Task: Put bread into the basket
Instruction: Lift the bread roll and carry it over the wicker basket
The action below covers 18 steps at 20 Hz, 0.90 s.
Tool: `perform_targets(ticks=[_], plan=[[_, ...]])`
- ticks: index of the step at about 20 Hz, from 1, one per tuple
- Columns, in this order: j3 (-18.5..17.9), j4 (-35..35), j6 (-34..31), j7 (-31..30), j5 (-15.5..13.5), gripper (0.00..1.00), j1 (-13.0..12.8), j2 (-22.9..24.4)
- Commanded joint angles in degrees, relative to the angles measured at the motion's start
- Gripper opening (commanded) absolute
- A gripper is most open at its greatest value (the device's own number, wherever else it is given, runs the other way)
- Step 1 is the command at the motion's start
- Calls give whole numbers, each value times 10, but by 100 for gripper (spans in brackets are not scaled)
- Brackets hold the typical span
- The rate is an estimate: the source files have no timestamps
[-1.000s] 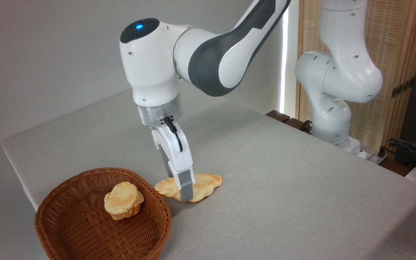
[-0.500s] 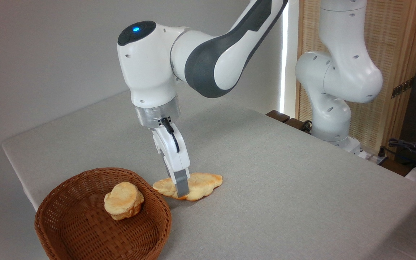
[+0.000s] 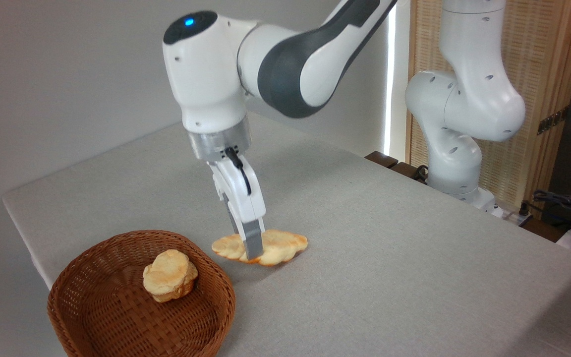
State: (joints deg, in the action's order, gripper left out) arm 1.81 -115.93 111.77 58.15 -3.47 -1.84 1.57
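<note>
The long, flat braided bread [image 3: 280, 246] hangs level a little above the grey table, just right of the basket. My gripper [image 3: 252, 252] is shut on the bread near its middle, with one grey fingertip [image 3: 253, 244] in front of the loaf and the other hidden behind it. The round brown wicker basket [image 3: 117, 243] stands at the table's front left corner, below and left of the gripper.
A small round stacked bun [image 3: 170, 275] lies inside the basket. The arm's white base [image 3: 456, 168] stands at the table's far right edge, with cables [image 3: 563, 203] beyond it. The table's left edge [image 3: 23, 233] runs close behind the basket.
The gripper has risen with the bread in it. The loaf, lying on the table a second ago, now hangs just above the cloth, still right of the basket.
</note>
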Motion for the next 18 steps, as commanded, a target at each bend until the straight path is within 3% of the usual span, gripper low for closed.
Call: perform_targets(ticks=[1,4,13,15,17,18], plan=[[-5,34,-29,6,0,53,2,12],[-5,65,-14,2,-7,54,2,-3],[-33,171,80,0,-122,54,3,-61],[-34,179,103,-3,-139,69,3,-74],[-34,179,140,-2,-138,96,3,-83],[-34,179,156,-1,-136,100,3,-89]])
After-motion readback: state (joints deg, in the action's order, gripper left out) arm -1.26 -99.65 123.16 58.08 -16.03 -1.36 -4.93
